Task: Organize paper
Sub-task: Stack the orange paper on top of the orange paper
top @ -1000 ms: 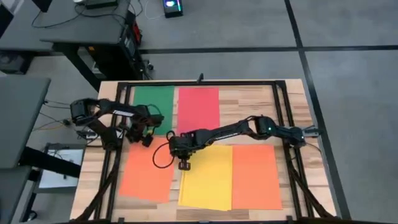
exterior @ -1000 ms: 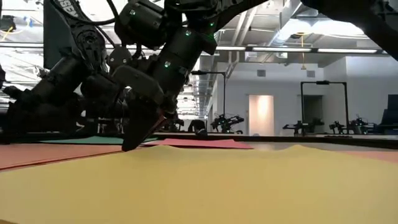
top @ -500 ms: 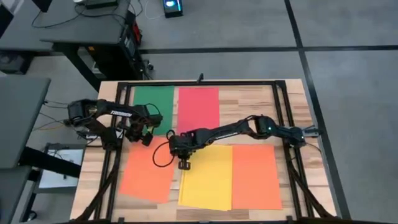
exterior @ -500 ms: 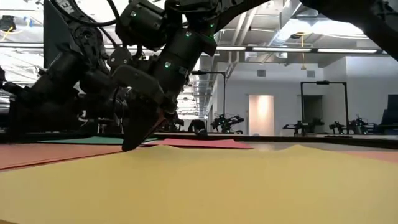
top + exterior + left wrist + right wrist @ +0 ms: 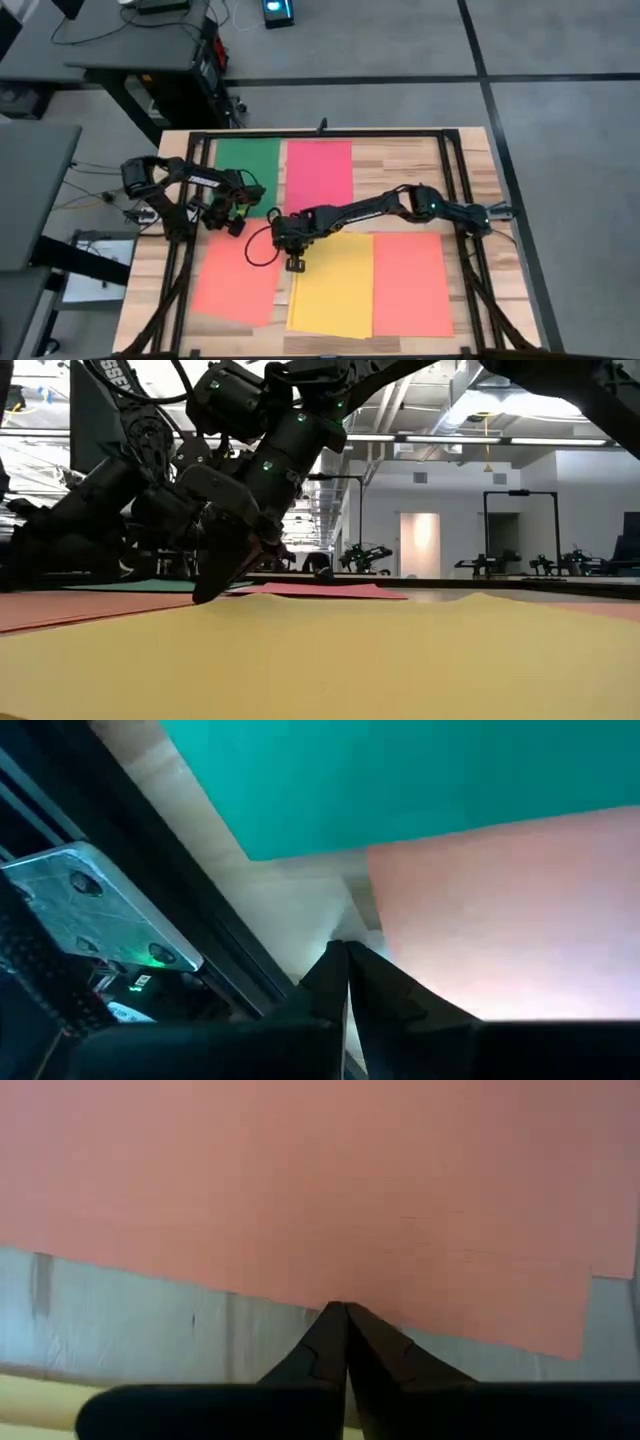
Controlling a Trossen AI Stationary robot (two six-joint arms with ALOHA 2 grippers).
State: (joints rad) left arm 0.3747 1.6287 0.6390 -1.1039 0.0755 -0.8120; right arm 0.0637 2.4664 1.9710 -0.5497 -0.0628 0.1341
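Sheets in five places, flat on the wooden tabletop [image 5: 400, 165]. Green sheet [image 5: 247, 174] at upper left of the high view, pink-red sheet [image 5: 319, 175] just beside it on the right, edges nearly touching. Below these, in a row: orange sheet [image 5: 235, 282] at lower left, slightly tilted; yellow sheet [image 5: 333, 285] at lower centre; second orange sheet [image 5: 411, 284] at lower right, edge to edge with the yellow.

Right gripper [image 5: 294, 264] reaching in from the right side of the high view, at the yellow sheet's upper left corner beside the orange one; jaws pressed together, tips meeting, nothing visibly between them. Left gripper [image 5: 236, 226] at centre left, over bare wood between green sheet and orange sheet; jaws closed tip to tip, empty.

Pale brand letters on the arm housing at upper left of the low view, partly readable as "SSEN".
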